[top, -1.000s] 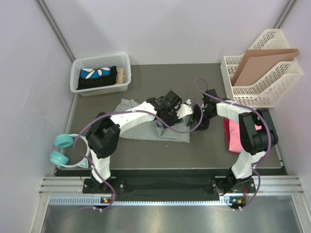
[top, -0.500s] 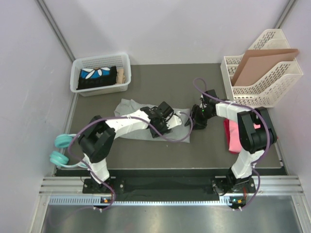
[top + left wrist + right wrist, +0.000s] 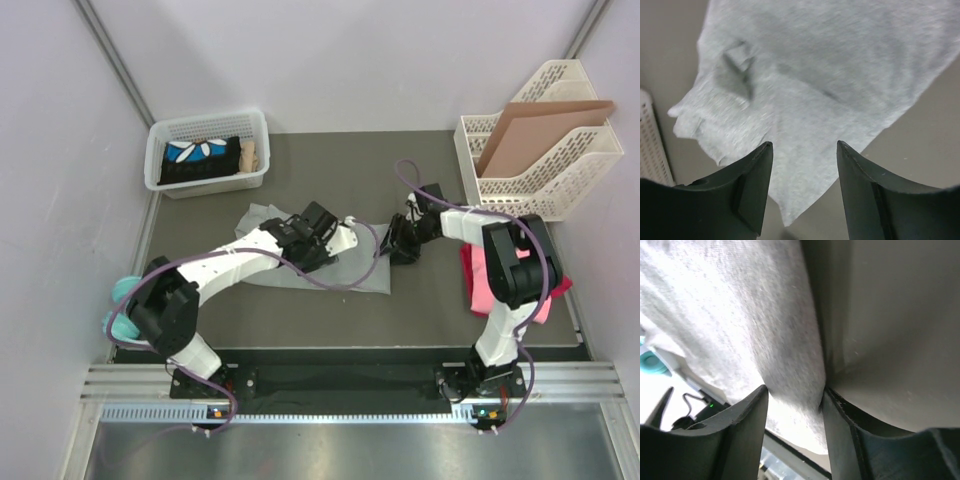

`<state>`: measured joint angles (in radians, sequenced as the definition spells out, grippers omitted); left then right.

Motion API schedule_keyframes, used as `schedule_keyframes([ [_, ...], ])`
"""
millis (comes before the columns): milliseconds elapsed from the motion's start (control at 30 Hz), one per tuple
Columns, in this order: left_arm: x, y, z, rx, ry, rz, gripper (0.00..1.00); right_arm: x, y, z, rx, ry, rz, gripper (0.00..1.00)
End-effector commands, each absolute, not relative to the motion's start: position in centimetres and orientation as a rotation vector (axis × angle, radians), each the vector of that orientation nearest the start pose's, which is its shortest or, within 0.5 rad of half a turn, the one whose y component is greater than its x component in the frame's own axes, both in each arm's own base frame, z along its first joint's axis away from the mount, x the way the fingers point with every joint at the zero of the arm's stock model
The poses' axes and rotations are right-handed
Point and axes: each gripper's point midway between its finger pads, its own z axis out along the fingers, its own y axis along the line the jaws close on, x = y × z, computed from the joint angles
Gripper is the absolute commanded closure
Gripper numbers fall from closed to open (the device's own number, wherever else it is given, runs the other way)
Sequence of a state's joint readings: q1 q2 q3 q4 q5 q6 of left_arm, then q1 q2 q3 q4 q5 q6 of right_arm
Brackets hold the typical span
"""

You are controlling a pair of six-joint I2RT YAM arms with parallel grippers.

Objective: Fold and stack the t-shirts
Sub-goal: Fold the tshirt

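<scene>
A heather grey t-shirt [image 3: 340,275] lies spread and rumpled on the dark mat at the middle of the table. My left gripper [image 3: 310,232] hovers over its middle, open and empty; in the left wrist view [image 3: 805,145] the grey cloth [image 3: 815,75] lies below the spread jaws. My right gripper [image 3: 402,248] is at the shirt's right edge, low on the mat. In the right wrist view [image 3: 795,390] its jaws stand apart with the grey cloth [image 3: 740,315] between them. Pink and magenta t-shirts [image 3: 485,285] lie in a heap at the right, partly under the right arm.
A white basket [image 3: 165,185] with a dark printed item stands at the back left. A white file rack [image 3: 530,200] holding a brown cardboard sheet [image 3: 540,125] stands at the back right. Teal headphones [image 3: 120,320] lie at the mat's left edge.
My left gripper has drawn back leftward from the shirt's right edge to over its middle. My right gripper has shifted slightly left onto the shirt's right edge.
</scene>
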<state>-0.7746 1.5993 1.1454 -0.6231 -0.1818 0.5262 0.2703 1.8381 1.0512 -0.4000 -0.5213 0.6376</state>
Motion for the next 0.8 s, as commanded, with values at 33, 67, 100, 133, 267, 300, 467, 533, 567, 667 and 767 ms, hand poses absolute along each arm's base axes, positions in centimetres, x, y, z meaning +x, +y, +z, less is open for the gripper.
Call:
schedule_keyframes([
  [33, 32.3, -17.5, 13.8, 1.333, 2.114, 0.188, 0.40, 30.2, 19.0, -2.3, 0.403, 2.936, 0.830, 0.58],
  [67, 33.1, -15.8, 14.5, 1.275, 2.136, 0.199, 0.40, 30.1, 19.4, -2.3, 0.388, 2.936, 0.844, 0.60],
  [100, 33.6, -15.0, 14.7, 1.257, 2.142, 0.209, 0.40, 30.0, 19.5, -2.4, 0.388, 2.939, 0.852, 0.64],
  [133, 33.9, -14.2, 14.8, 1.238, 2.153, 0.215, 0.40, 29.9, 19.6, -2.4, 0.386, 2.940, 0.866, 0.66],
  [267, 34.7, -10.3, 15.3, 1.134, 2.204, 0.226, 0.40, 29.8, 20.2, -2.2, 0.369, 2.936, 0.903, 0.74],
  [300, 34.7, -9.9, 15.3, 1.128, 2.208, 0.229, 0.40, 29.9, 20.4, -2.2, 0.363, 2.936, 0.906, 0.77],
  [467, 33.8, -9.0, 14.0, 1.132, 2.233, 0.237, 0.39, 30.0, 19.6, -2.3, 0.375, 2.940, 0.835, 1.00],
  [533, 34.0, -8.6, 13.2, 1.137, 2.241, 0.273, 0.39, 29.9, 18.5, -2.1, 0.392, 2.941, 0.765, 1.00],
  [567, 33.8, -8.2, 11.9, 1.154, 2.268, 0.288, 0.39, 29.9, 18.0, -2.0, 0.379, 2.943, 0.739, 1.00],
  [667, 33.7, -7.9, 10.2, 1.179, 2.289, 0.307, 0.40, 30.1, 15.4, -1.1, 0.407, 2.930, 0.618, 1.00],
  [767, 33.8, -8.2, 10.1, 1.176, 2.286, 0.293, 0.40, 30.4, 12.6, 0.3, 0.460, 2.901, 0.537, 1.00],
])
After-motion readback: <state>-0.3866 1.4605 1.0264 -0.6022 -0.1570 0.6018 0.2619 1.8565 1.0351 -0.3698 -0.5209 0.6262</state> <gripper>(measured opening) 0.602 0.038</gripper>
